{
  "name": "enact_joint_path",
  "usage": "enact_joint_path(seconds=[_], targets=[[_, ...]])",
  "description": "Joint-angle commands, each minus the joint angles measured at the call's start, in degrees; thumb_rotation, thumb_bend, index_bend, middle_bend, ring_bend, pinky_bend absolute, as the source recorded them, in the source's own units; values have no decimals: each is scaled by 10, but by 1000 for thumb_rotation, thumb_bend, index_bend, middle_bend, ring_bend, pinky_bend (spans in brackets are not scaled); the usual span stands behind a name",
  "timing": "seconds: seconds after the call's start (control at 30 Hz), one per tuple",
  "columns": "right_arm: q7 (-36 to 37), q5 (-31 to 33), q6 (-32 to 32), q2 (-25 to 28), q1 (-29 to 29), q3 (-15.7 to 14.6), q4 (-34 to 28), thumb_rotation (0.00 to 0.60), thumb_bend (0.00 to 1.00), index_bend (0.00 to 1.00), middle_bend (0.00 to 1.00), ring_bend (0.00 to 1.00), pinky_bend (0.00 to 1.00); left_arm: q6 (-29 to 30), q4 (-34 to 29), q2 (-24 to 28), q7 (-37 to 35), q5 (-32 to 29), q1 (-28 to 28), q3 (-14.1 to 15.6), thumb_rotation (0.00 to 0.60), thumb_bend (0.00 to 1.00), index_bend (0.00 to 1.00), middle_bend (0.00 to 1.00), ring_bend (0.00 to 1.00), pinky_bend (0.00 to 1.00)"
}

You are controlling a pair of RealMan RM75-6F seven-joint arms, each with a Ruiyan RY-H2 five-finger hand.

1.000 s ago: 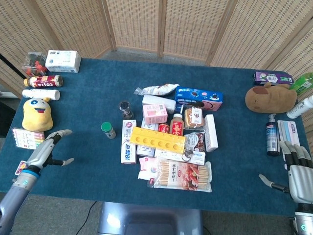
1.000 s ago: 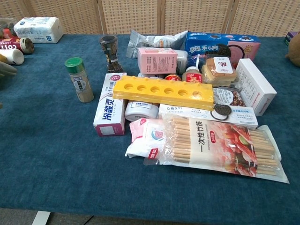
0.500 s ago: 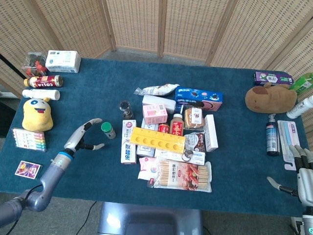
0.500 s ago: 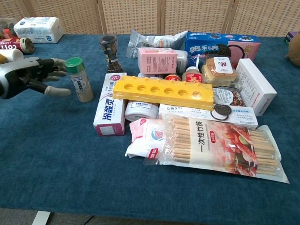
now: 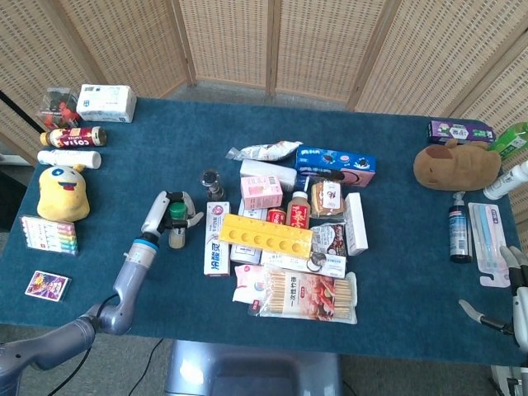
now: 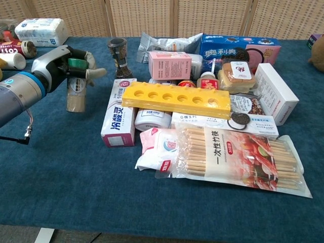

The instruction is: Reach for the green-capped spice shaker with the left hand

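The green-capped spice shaker (image 5: 176,234) (image 6: 76,96) stands left of the pile of groceries, leaning slightly. My left hand (image 5: 169,206) (image 6: 61,63) is at its top, with the fingers curled over the green cap and the thumb on the cap's right side, gripping it. In the chest view the cap shows between the fingers and the jar body hangs below the hand. My right hand (image 5: 516,293) rests at the table's near right corner with its fingers apart and nothing in it. It shows only in the head view.
A dark pepper grinder (image 5: 211,183) (image 6: 119,55) stands just behind and right of the shaker. A white-and-blue box (image 5: 217,239) (image 6: 118,114) and a yellow holed tray (image 5: 266,235) lie to its right. A yellow plush (image 5: 63,191) sits at far left.
My left hand swept in from the near left edge to the shaker and closed around its cap. The shaker shifted slightly left. My right hand slid right toward the frame's edge.
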Motion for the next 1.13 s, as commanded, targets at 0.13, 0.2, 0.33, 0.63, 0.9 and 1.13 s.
enact_joint_path(seconds=[0.13, 0.2, 0.33, 0.63, 0.9, 1.13], targets=[[6, 1, -9, -7, 4, 1, 5, 396, 77, 0, 0, 0, 0, 32, -98, 77, -13, -3, 31, -17, 600, 310, 779, 725, 821, 536], [6, 0, -15, -12, 7, 1, 8, 394, 77, 0, 0, 0, 0, 53, -149, 114, -14, 0, 46, -26, 600, 309, 777, 725, 821, 538], [6, -5, -23, -20, 14, 1, 11, 398, 75, 0, 0, 0, 0, 89, -246, 187, -20, 5, 71, -53, 600, 304, 775, 722, 820, 536], [20, -8, -31, -34, 19, 2, 24, 399, 77, 0, 0, 0, 0, 159, -412, 321, -2, -1, 106, -130, 600, 302, 767, 718, 820, 532], [41, -13, -31, -48, 17, -2, 42, 396, 76, 0, 0, 0, 0, 189, -487, 378, 17, -15, 116, -165, 600, 296, 767, 718, 820, 526], [46, -21, -19, -43, 9, -4, 39, 397, 75, 0, 0, 0, 0, 196, -506, 392, 14, -19, 120, -157, 600, 291, 764, 717, 820, 524]])
